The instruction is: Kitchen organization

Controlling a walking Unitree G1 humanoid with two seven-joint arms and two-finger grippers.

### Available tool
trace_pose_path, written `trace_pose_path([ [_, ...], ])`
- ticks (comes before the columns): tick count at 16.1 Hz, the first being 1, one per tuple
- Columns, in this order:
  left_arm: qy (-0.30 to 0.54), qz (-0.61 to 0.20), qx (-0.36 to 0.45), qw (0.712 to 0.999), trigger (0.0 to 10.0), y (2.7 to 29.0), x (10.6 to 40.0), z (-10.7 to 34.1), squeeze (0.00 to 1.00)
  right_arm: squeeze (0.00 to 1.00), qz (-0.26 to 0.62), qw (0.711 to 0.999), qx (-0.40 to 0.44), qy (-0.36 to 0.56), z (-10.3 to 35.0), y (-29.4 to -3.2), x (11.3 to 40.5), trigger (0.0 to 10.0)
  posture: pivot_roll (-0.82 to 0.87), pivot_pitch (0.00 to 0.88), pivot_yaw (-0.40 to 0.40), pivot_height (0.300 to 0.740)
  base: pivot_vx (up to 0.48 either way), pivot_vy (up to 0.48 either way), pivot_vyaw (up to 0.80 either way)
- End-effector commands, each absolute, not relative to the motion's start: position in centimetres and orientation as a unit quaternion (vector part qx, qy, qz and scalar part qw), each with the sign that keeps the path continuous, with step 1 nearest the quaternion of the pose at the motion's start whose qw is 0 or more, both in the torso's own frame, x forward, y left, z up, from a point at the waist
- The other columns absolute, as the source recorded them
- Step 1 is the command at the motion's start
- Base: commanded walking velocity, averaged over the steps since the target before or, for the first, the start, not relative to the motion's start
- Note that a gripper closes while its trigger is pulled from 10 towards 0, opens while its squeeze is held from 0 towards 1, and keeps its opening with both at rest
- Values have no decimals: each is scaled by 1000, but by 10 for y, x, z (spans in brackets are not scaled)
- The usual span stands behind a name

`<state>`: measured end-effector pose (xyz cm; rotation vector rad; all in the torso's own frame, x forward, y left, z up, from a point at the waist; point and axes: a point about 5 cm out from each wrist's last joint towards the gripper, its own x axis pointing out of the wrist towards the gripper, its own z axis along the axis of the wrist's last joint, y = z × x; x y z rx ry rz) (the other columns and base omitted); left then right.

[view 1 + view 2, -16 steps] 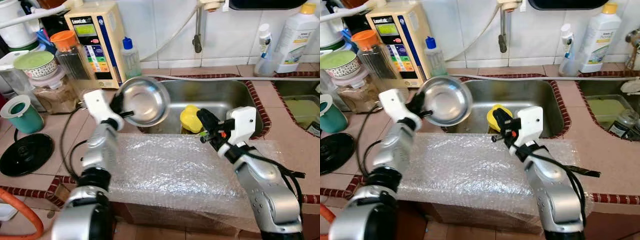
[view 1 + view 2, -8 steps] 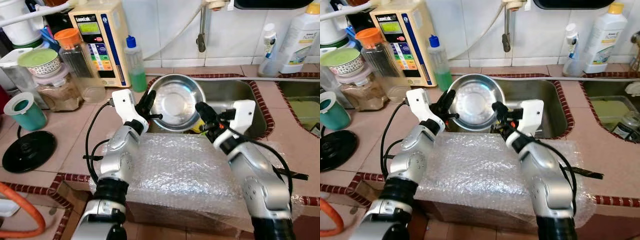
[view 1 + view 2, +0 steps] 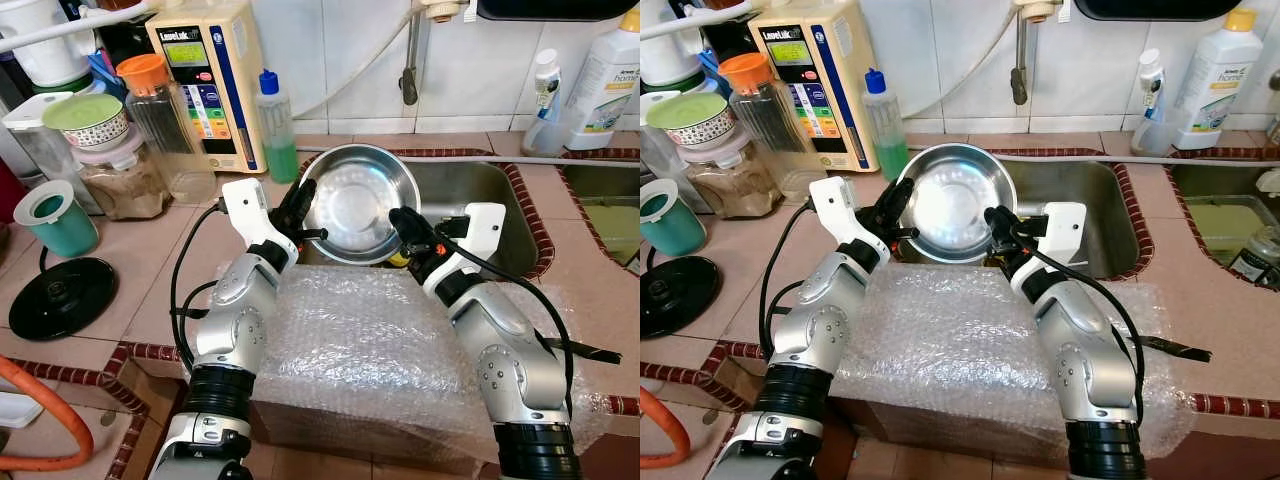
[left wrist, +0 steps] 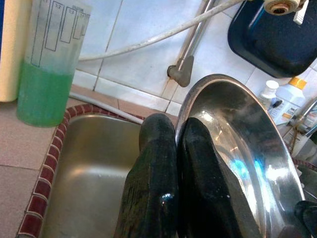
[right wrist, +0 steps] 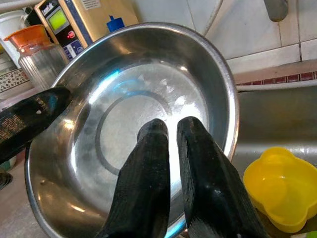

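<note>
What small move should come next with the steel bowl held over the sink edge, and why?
Probably ease the right gripper onto the near rim of the steel bowl. The left gripper pinches the opposite rim alone, holding the bowl tilted above the sink, while the right fingers sit nearly closed before the bowl's inside, gripping nothing.

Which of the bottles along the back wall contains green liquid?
The small bottle with the blue cap, standing beside the beige water appliance left of the sink. The two white bottles at the right show no green liquid.
</note>
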<state>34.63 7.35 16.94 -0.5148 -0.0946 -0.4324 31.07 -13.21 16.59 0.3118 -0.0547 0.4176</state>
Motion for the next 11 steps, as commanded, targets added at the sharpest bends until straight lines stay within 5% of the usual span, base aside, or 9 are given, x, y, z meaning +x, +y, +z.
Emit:
trace_pose_path([
  [1, -52, -219, -255, 941, 0, 73, 345, 175, 0, 1000, 218, 963, 154, -39, 171, -128, 314, 10000, -75, 0, 100, 740, 0, 0, 0],
  [2, -49, -227, -262, 937, 0, 70, 344, 175, 0, 0, 218, 963, 152, -36, 169, -129, 316, 10000, -75, 0, 100, 740, 0, 0, 0],
  [7, -44, -240, -270, 932, 0, 67, 340, 177, 0, 0, 213, 967, 133, -41, 170, -137, 327, 10000, -73, 0, 100, 740, 0, 0, 0],
  [8, -43, -235, -266, 934, 0, 69, 341, 175, 0, 1000, 223, 963, 144, -58, 179, -137, 327, 10000, -73, 0, 100, 740, 0, 0, 0],
  [11, -32, -216, -252, 943, 0, 74, 342, 169, 0, 1000, 250, 952, 158, -79, 192, -134, 323, 10000, -67, 0, 94, 740, 0, 0, 0],
])
